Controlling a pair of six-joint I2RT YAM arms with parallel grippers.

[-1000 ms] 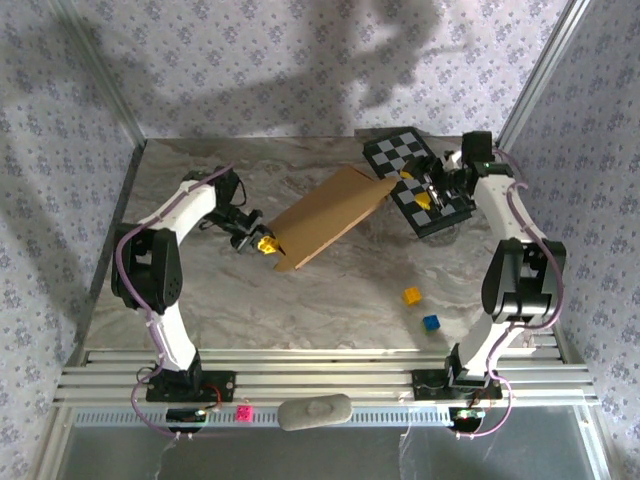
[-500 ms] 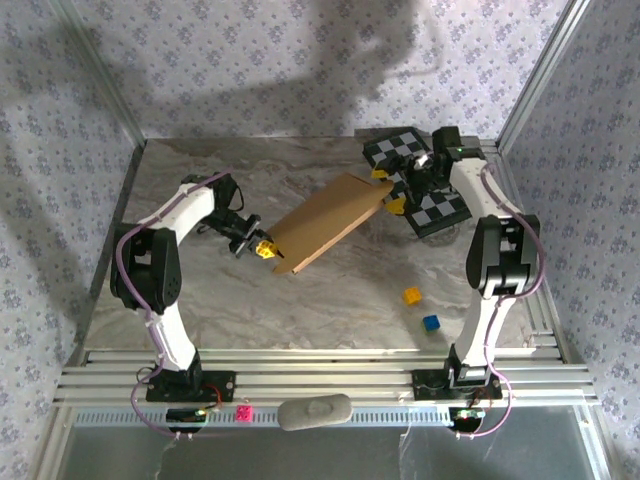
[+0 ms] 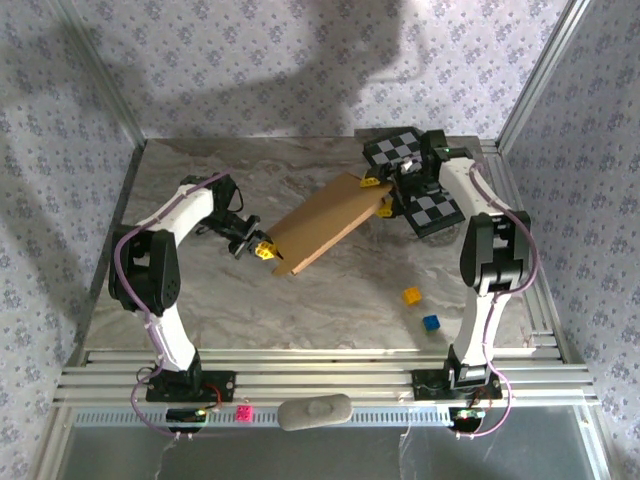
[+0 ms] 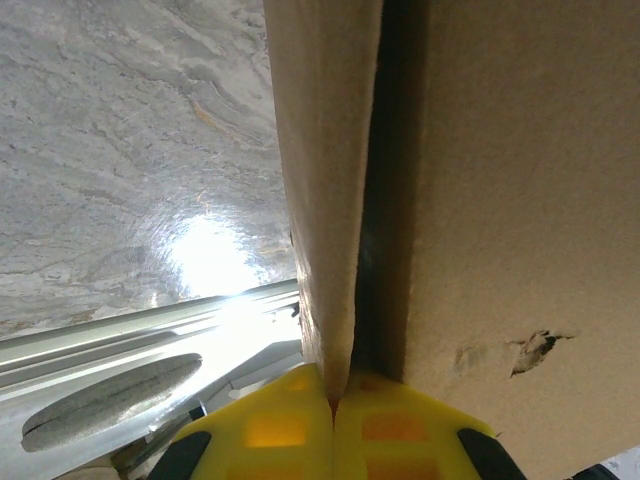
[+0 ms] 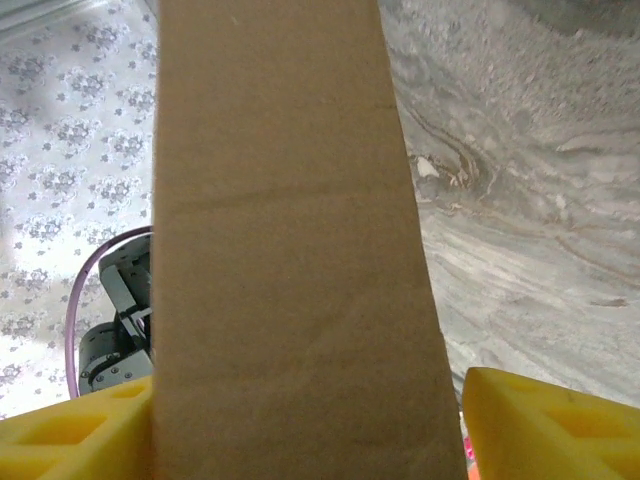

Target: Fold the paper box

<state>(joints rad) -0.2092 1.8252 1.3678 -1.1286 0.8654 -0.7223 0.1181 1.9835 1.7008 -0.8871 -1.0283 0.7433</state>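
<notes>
The paper box (image 3: 325, 222), flat brown cardboard, slants diagonally, tilted off level.

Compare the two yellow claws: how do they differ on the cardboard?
The left gripper is pinched shut on the paper box's left end; the right gripper is open, its fingers straddling the far right end, one clear of it. Both have yellow fingers at the same box.

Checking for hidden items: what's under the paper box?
Past the edge of the paper box, marble table shows in the left wrist view; from above, the box hides what lies beneath.
</notes>
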